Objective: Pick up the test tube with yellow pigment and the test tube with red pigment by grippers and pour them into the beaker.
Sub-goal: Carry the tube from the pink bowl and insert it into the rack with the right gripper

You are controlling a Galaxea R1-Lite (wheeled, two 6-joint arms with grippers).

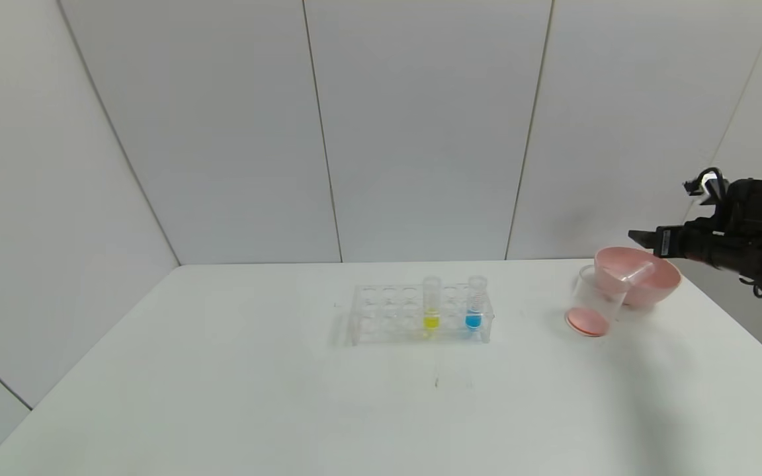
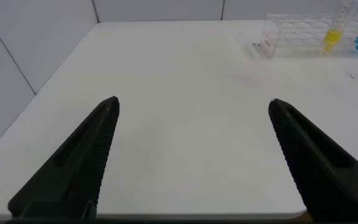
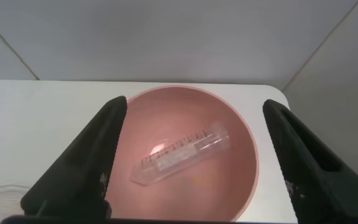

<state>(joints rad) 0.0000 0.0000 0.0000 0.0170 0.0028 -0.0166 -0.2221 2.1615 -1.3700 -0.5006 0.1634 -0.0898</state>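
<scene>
My right end effector (image 3: pixel 191 162) hangs with its fingers spread wide and holding nothing, directly over the pink bowl (image 3: pixel 241 134) at the far right corner of the surface (image 1: pixel 222 396). In that bowl lies an emptied clear tube (image 3: pixel 182 152), on its side, its rounded tip pointing back toward me. Just beside the bowl, on the side nearer the middle of the surface, stands the beaker (image 1: pixel 594 301) with a shallow layer of reddish liquid at its bottom, so I judge the red pigment is already poured.

What remains is the test tube with yellow pigment (image 1: pixel 431 304). It stands upright in the clear rack (image 1: pixel 381 314) near the middle of the surface, with a blue-filled tube (image 1: pixel 475 305) in the rack on the side toward the beaker. From my right end effector it lies well off toward the left edge and nearer me, its long axis vertical.

My left end effector (image 2: pixel 191 162) is also wide and empty, well above the near left part of the surface. Neither arm is close to the rack, and I can't say which is nearer.
</scene>
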